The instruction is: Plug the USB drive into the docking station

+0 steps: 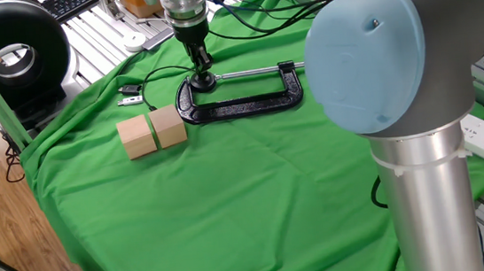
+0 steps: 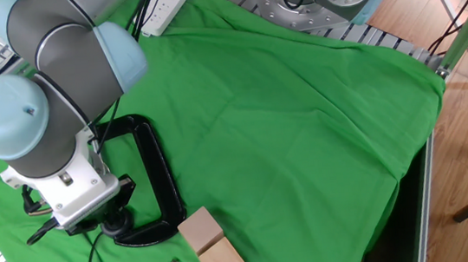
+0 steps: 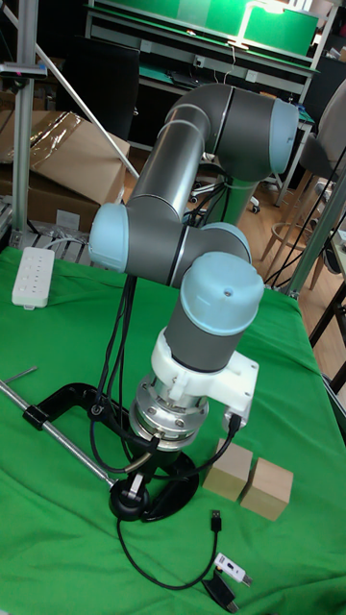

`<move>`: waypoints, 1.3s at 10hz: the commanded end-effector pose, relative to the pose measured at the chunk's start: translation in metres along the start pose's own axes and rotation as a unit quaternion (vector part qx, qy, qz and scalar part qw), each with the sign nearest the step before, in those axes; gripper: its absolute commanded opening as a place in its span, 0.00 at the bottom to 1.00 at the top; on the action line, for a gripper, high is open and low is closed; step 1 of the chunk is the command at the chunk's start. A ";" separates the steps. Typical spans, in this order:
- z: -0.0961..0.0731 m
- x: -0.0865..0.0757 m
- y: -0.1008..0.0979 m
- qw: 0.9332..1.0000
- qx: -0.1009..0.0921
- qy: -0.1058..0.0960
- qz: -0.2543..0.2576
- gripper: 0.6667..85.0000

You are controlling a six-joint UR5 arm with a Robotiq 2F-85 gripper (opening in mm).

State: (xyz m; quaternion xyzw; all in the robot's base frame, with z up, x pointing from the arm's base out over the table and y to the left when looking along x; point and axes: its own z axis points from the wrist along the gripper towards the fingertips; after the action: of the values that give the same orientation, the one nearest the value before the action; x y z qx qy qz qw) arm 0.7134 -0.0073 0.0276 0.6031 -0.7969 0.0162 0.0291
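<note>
Black end effector (image 1: 204,71) fingers close together just above docking station (image 1: 203,81); grip unclear.

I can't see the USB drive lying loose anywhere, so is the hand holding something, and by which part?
It cannot be told. The hand sits right over the docking station, fingers close together, and whatever may be pinched between them is too small and dark to make out.

Black C-clamp (image 1: 240,100), green cloth (image 1: 257,196)
</note>
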 end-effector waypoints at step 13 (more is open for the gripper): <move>-0.016 0.005 0.002 1.000 -0.007 0.011 0.010 0.58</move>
State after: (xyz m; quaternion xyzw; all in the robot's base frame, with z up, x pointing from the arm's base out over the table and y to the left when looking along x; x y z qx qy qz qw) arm 0.7116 -0.0120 0.0378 0.5999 -0.7987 0.0198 0.0423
